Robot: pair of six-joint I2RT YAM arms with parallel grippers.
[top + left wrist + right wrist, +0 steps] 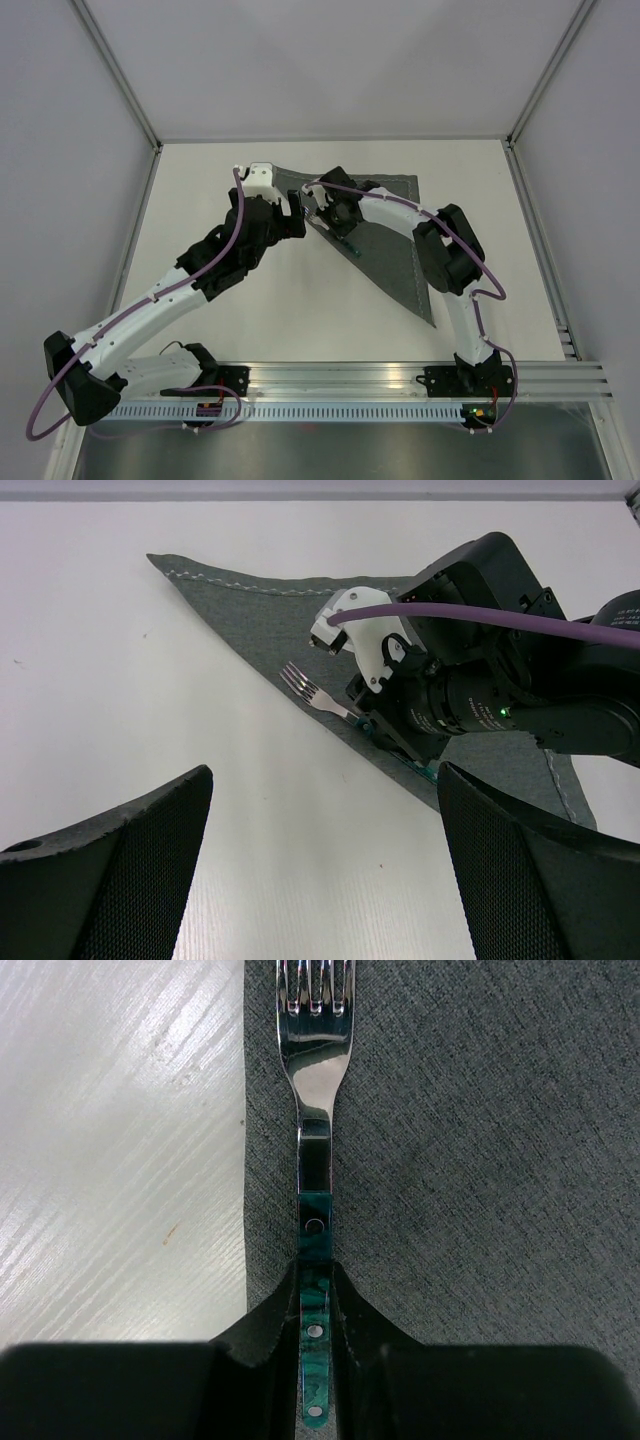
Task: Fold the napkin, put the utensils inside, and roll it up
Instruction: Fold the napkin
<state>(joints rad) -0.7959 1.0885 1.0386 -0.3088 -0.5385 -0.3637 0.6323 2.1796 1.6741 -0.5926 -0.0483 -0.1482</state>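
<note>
Green-handled steel fork [317, 1080] over folded dark grey fabric napkin [480, 1160].
Right hand [316, 1300] clamps its handle; left hand [320, 880] gapes empty.

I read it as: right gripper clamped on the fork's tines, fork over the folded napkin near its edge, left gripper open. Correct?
Not quite. The right wrist view shows the right gripper clamped on the green handle of the fork, not its tines, which stick out free. The rest holds: fork over the folded napkin near its edge, left gripper open.
</note>
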